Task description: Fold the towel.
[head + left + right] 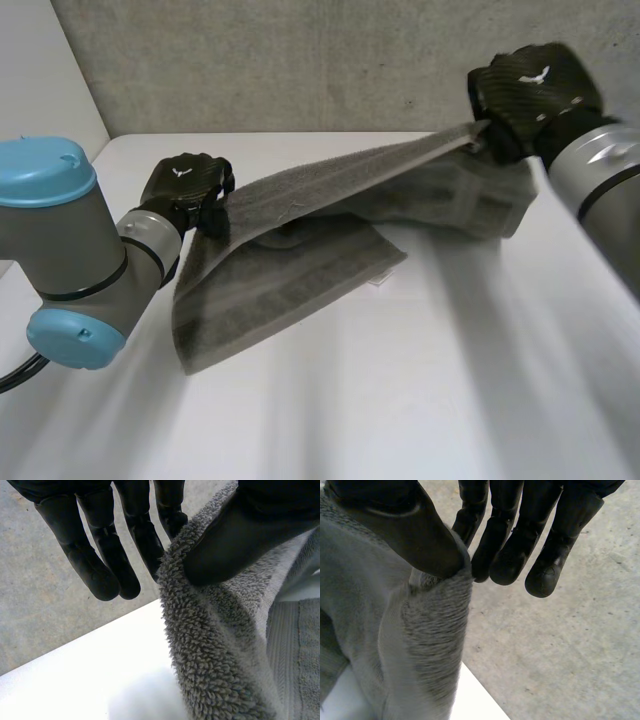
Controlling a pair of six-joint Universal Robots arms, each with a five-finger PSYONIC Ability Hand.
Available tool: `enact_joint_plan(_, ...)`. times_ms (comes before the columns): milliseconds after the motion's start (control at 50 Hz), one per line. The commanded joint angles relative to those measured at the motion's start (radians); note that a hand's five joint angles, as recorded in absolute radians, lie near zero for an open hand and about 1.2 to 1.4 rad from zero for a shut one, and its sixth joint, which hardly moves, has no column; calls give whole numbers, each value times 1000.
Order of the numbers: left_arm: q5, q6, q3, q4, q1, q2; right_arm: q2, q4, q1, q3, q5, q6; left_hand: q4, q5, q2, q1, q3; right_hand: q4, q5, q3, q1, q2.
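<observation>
A grey towel (300,250) hangs stretched between my two hands above the white table (420,400), its lower part sagging onto the table. My left hand (188,190) holds the towel's left corner; in the left wrist view the thumb (235,545) pinches the looped cloth (215,645) against a finger (172,517). My right hand (530,95) is raised at the far right and grips the opposite corner. In the right wrist view its thumb (415,535) presses the towel's edge (435,630) against the fingers (510,555).
A grey concrete wall (300,60) rises just behind the table's far edge. A small white label (378,283) sticks out at the towel's lower right corner. Bare table lies in front of the towel.
</observation>
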Motion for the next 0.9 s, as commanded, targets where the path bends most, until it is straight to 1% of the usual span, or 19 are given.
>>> enact_joint_plan(20,4,9,0,-59,-40,-1,61,254,-29,-65,-89,-78,-132,-276,-89,-56,-156,58,58,64,69,91)
enact_joint_plan(100,5,71,0,-89,-69,-13,83,264,-26,-70,-87,-131,-132,-276,-89,-56,-156,58,58,64,69,91)
enact_joint_plan(140,4,177,2,-120,-92,-39,99,280,-28,-77,-83,-192,-132,-276,-89,-56,-156,58,58,64,69,91)
enact_joint_plan(160,4,178,2,-120,-92,-39,99,280,-28,-78,-82,-192,-132,-276,-89,-56,-156,58,58,64,69,91)
enact_joint_plan(240,-4,332,10,-166,-108,-76,153,321,-25,-105,-75,-265,-132,-276,-89,-56,-156,58,58,64,69,91)
enact_joint_plan(300,-7,386,28,-177,-108,-96,185,349,-25,-136,-73,-293,-132,-276,-89,-56,-156,58,58,64,69,91)
enact_joint_plan(420,-12,399,119,-180,-108,-120,265,350,-23,-209,-66,-327,-132,-276,-89,-56,-156,58,58,64,69,91)
enact_joint_plan(480,-13,400,226,-175,-106,-131,331,340,-15,-324,-49,-339,-132,-276,-89,-56,-156,58,58,64,69,91)
enact_joint_plan(520,-10,396,385,-171,-102,-143,407,282,11,-509,-14,-338,-132,-276,-89,-56,-156,58,58,64,69,91)
enact_joint_plan(540,-10,396,385,-171,-102,-143,408,281,11,-510,-13,-338,-132,-276,-89,-56,-156,58,58,64,69,91)
enact_joint_plan(580,-10,387,467,-155,-98,-145,457,65,55,-652,-7,-327,-132,-276,-89,-56,-156,58,58,64,69,91)
enact_joint_plan(600,-19,379,549,-111,-95,-142,457,64,55,-653,-7,-327,-132,-276,-89,-56,-156,58,58,64,69,91)
enact_joint_plan(620,-36,365,606,-35,-94,-130,454,-107,64,-650,-3,-328,-132,-276,-89,-56,-156,58,58,64,69,91)
enact_joint_plan(640,-36,365,606,-34,-94,-130,454,-108,64,-650,-3,-328,-132,-276,-89,-56,-156,58,58,64,69,91)
enact_joint_plan(680,-61,322,636,166,-97,-98,382,-456,67,-555,-13,-331,-132,-276,-89,-56,-156,58,58,64,69,91)
enact_joint_plan(700,-61,322,636,167,-97,-97,382,-458,67,-555,-13,-332,-132,-276,-89,-56,-156,58,58,64,69,91)
enact_joint_plan(740,-70,270,626,333,-88,-15,281,-666,78,-460,-4,-318,-132,-276,-89,-56,-156,58,58,64,69,91)
enact_joint_plan(820,-62,250,622,316,-83,15,253,-616,78,-435,-7,-284,-132,-276,-89,-56,-156,58,58,64,69,91)
enact_joint_plan(900,-44,244,617,167,-56,-16,265,-373,67,-430,-26,-224,-132,-276,-89,-56,-156,58,58,64,69,91)
